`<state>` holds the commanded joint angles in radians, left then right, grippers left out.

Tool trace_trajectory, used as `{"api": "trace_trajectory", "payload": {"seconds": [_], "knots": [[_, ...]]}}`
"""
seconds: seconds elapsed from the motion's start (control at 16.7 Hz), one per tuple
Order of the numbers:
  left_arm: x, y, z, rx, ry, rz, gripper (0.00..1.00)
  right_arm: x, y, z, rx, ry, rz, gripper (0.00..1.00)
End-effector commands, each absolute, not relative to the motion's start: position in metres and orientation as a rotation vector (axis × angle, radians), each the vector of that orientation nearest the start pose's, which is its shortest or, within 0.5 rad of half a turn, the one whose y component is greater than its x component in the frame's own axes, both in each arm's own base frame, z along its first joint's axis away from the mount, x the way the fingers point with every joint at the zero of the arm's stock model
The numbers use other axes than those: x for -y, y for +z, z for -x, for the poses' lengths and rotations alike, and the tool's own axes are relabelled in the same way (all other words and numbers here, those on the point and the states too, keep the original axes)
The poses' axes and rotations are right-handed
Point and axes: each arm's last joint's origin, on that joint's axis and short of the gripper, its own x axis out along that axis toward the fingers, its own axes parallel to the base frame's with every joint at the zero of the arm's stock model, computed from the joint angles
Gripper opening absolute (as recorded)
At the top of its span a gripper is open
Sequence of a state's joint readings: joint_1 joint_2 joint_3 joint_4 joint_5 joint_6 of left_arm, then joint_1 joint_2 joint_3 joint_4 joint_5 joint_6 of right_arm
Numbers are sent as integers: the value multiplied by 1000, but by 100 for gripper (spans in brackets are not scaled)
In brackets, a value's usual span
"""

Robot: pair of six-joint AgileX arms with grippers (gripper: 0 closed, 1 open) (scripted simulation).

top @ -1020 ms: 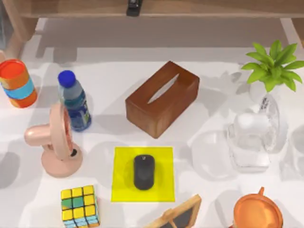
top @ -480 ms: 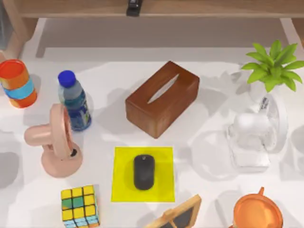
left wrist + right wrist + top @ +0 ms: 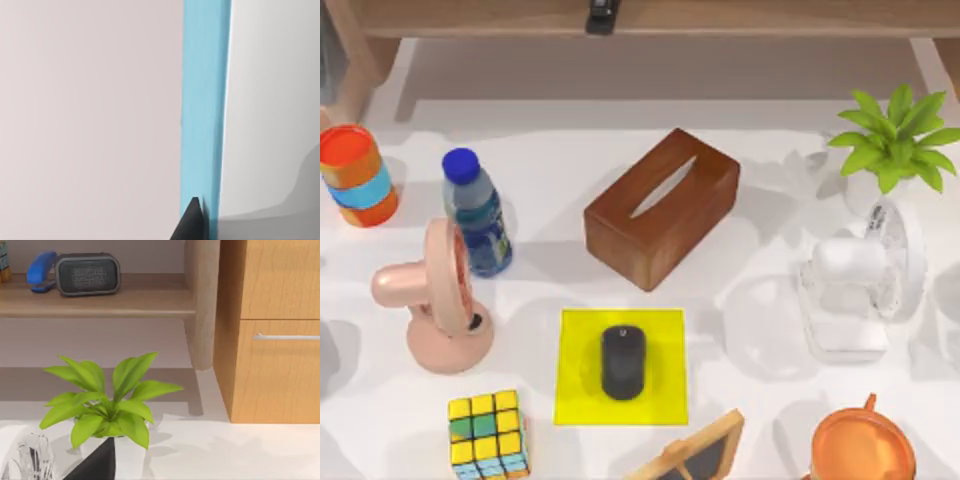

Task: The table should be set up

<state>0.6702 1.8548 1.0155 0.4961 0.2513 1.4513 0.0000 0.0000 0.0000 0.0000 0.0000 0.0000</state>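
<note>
1. The worktop [image 3: 770, 170] is the broad white surface spreading across the top view, with the objects scattered over it.
2. Cut off at the edges of the top view: a framed dark slate board [image 3: 695, 455] at 6 o'clock, an orange teapot-like vessel [image 3: 862, 447] at 5 o'clock, and a small dark object [image 3: 602, 14] on the wooden ledge [image 3: 470, 20] at 12 o'clock.
3. The white desk fan [image 3: 860, 285] at 3 o'clock is pale against the white surface, so its outline is hard to trace.
4. The left tool [image 3: 191, 223] appears as a single dark tip in the left wrist view, next to a light-blue strip [image 3: 205, 100]; whether it is open or closed cannot be told.
5. The right tool [image 3: 97, 464] is likewise one dark tip, in front of the potted plant [image 3: 107, 407]; its state cannot be told either.
6. In the right wrist view, behind the plant, a shelf [image 3: 100, 302] holds a grey speaker [image 3: 87, 274] and a blue stapler [image 3: 41, 270], beside a wooden cabinet [image 3: 272, 330].
7. At centre, a black mouse [image 3: 623, 361] lies on a yellow mat [image 3: 575, 385], and a brown tissue box [image 3: 662, 207] sits just toward 12 o'clock of it.
8. Toward 9 o'clock stand a pink fan [image 3: 438, 300], a blue bottle [image 3: 477, 212] and a striped cup stack [image 3: 356, 175]; a puzzle cube [image 3: 488, 433] sits at 7 o'clock.
9. Compared with the frames half a second and a second ago, every object keeps its place; only the soft shadows on the worktop have shifted, notably along the 9 o'clock edge.
</note>
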Motion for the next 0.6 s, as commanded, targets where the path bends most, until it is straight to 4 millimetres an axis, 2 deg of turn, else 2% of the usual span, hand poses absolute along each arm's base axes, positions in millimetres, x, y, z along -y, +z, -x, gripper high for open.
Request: {"api": "trace_trajectory", "payload": {"seconds": [0.24,0.42,0.6], "knots": [[-208,163,-332,-332,-89,-1477,0,1,160,-106,0,0,0,100],[-181,153,-345,-198,-209,-1559,0,1,160,-106,0,0,0,100],[-176,151,-348,-178,-230,-1567,0,1,160,-106,0,0,0,100]]}}
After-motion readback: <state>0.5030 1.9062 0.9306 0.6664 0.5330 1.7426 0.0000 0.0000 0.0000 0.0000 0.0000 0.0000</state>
